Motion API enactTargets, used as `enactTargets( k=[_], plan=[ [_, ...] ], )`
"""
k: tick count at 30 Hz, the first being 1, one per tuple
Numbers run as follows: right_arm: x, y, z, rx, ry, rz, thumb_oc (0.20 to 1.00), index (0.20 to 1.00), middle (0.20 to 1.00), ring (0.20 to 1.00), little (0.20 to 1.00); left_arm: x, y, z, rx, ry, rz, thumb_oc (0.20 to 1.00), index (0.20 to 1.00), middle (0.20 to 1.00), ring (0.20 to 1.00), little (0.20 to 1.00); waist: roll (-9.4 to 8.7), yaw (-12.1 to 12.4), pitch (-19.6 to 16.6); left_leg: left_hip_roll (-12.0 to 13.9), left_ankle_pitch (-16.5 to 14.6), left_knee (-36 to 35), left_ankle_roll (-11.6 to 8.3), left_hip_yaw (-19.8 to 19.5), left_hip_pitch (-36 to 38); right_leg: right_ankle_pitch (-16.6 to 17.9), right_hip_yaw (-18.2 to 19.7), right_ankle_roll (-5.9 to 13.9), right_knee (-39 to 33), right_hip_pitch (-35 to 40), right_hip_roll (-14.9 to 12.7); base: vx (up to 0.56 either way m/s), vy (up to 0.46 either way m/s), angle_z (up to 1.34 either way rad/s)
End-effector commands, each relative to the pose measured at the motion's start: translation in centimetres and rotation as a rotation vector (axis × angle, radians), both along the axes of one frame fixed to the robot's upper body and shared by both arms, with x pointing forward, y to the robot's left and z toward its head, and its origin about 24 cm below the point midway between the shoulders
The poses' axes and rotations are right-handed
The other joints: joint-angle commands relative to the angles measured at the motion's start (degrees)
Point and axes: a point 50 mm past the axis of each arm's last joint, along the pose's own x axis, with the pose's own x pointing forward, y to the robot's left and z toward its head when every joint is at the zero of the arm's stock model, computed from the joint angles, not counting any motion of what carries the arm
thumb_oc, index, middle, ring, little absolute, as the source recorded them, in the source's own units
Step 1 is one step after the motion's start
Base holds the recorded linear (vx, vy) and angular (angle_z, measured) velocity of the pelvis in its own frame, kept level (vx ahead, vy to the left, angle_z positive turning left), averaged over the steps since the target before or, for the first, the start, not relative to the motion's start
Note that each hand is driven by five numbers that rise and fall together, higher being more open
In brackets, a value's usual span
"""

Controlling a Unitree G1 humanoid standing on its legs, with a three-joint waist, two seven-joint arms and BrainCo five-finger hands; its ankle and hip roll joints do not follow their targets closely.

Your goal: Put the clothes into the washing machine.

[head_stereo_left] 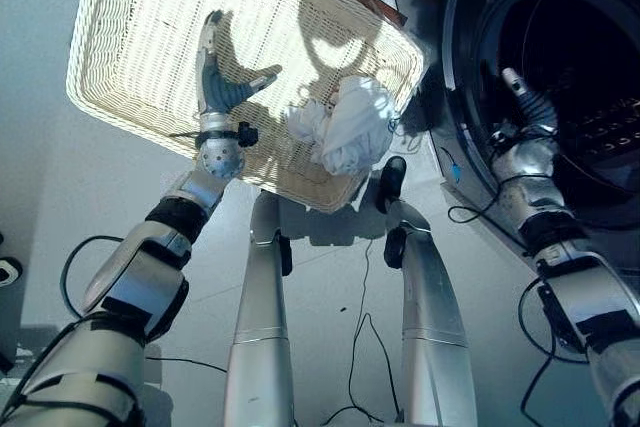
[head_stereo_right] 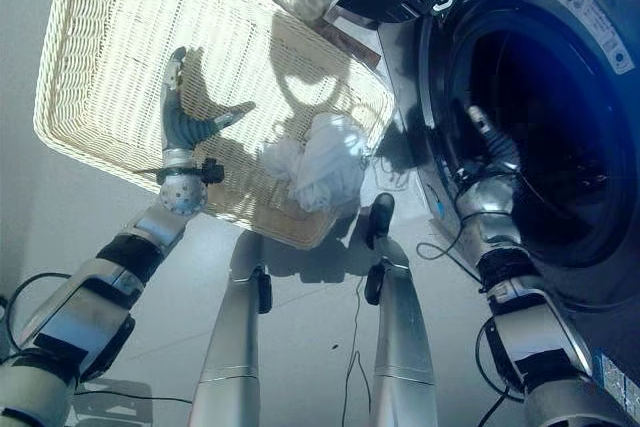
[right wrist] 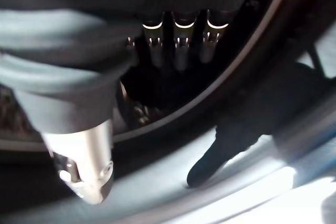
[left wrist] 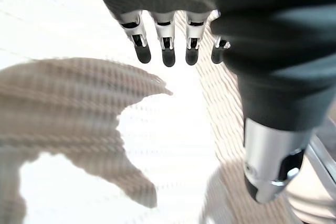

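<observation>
Left eye view — a wicker basket (head_stereo_left: 130, 37) is lying on the floor beside the washing machine (head_stereo_left: 560, 77), whose round opening is standing dark. White clothes (head_stereo_left: 345, 125) are sitting crumpled at the basket's corner nearest the machine. The left hand (head_stereo_left: 215, 77) is hovering over the basket's bare weave, well apart from the clothes, fingers straight and thumb spread. The right hand (head_stereo_left: 525, 97) is reaching into the machine's opening.

Left wrist view — the fingers (left wrist: 168, 53) are hanging straight over the weave, gripping nothing.

Right wrist view — the right hand's fingers (right wrist: 181, 51) are extending straight over the drum's rim (right wrist: 220, 82), empty.
</observation>
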Motion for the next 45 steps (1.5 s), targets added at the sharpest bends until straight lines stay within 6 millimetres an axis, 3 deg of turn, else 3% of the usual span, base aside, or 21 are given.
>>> enactTargets(
  k=[1,9,17,25,37,45],
  plan=[
    [-0.4,1.4,0.5,-0.145,-0.024,-0.029,1.000,1.000,1.000,1.000,1.000,-0.4,0.3,2.0,-0.165,-0.133,-0.001,1.000,1.000,1.000,1.000,1.000,-0.71,-0.7,-0.8,-4.3,-8.7,7.8,3.03,3.5,0.3,8.8,-1.5,1.90,-10.5,3.5,5.5,-0.02,0.080,-0.01],
    [-1.3,5.8,0.8,-0.571,-0.088,0.060,1.000,1.000,1.000,1.000,1.000,-0.5,2.2,2.2,-0.179,-0.140,0.103,1.000,1.000,1.000,1.000,1.000,0.11,-1.5,-0.8,-4.0,-7.9,7.4,2.49,4.6,0.3,7.6,-0.9,1.46,-10.3,3.3,5.7,-0.02,0.058,-0.03],
    [-2.8,10.5,3.5,-1.014,-0.299,0.099,1.000,1.000,1.000,1.000,1.000,-0.2,3.9,2.9,-0.135,-0.112,0.209,1.000,1.000,1.000,1.000,1.000,0.34,-1.6,-0.8,-3.9,-7.5,7.5,2.22,4.8,0.2,6.9,-0.9,1.60,-10.0,3.3,5.4,0.00,0.008,-0.01],
    [-3.7,14.4,4.9,-1.314,-0.380,0.248,1.000,1.000,1.000,1.000,1.000,-0.3,5.9,4.4,-0.158,-0.115,0.328,1.000,1.000,1.000,1.000,1.000,-0.51,-0.8,-0.8,-3.8,-7.0,7.4,1.95,4.2,0.1,6.5,-1.7,1.59,-9.9,3.7,5.1,0.00,-0.017,0.02],
    [-2.5,18.5,5.0,-1.609,-0.222,0.430,1.000,1.000,1.000,1.000,1.000,0.1,7.2,5.8,-0.082,-0.042,0.411,1.000,1.000,1.000,1.000,1.000,-0.84,1.6,-0.8,-4.5,-6.3,7.5,1.81,2.5,-0.1,6.7,-3.5,1.44,-9.7,4.0,4.5,0.00,-0.037,0.02],
    [-0.5,18.3,3.2,-1.720,0.043,0.450,1.000,1.000,1.000,1.000,1.000,0.4,6.9,5.9,-0.064,-0.016,0.413,1.000,1.000,1.000,1.000,1.000,-0.70,2.5,-0.8,-5.0,-6.0,7.7,1.90,2.0,-0.6,7.1,-4.1,1.25,-9.6,3.5,4.2,0.01,-0.006,0.03]
  ],
)
